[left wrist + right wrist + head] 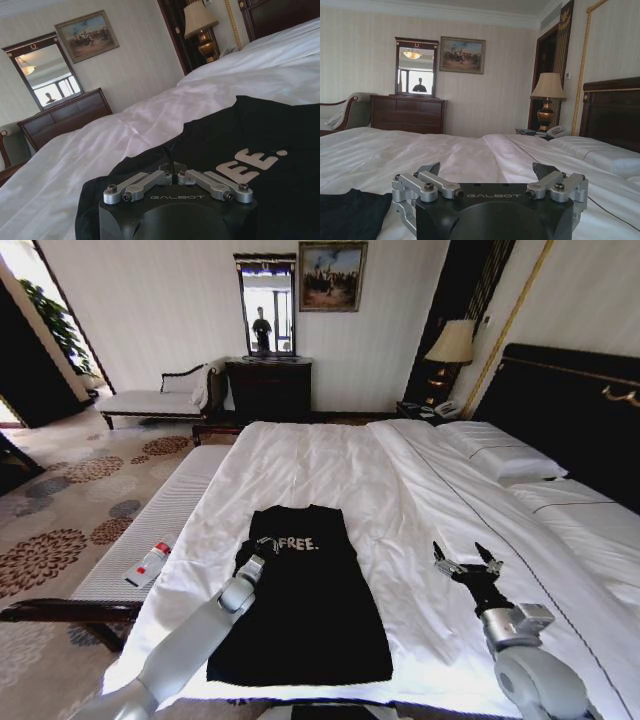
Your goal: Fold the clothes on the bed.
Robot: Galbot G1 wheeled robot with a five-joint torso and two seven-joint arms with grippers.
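Observation:
The clothes are one black T-shirt (305, 605) with white "FREE." lettering, lying flat as a long narrow shape on the near part of the bed (330, 465), collar end farther from me. My left gripper (262, 548) sits at the shirt's upper left edge, beside the lettering. In the left wrist view the left gripper (172, 170) has its jaws drawn together on the black fabric (280, 125). My right gripper (468, 565) hovers open over bare white duvet to the right of the shirt; in its wrist view the right gripper (487, 172) holds nothing, with a corner of the shirt (350, 212) off to one side.
A white padded bench (175, 515) runs along the bed's left side with a small bottle (148, 565) on it. Pillows (505, 462) and the dark headboard (570, 410) are on the right. A dresser (268, 388), chaise (160, 398) and lamp (452, 345) stand at the far wall.

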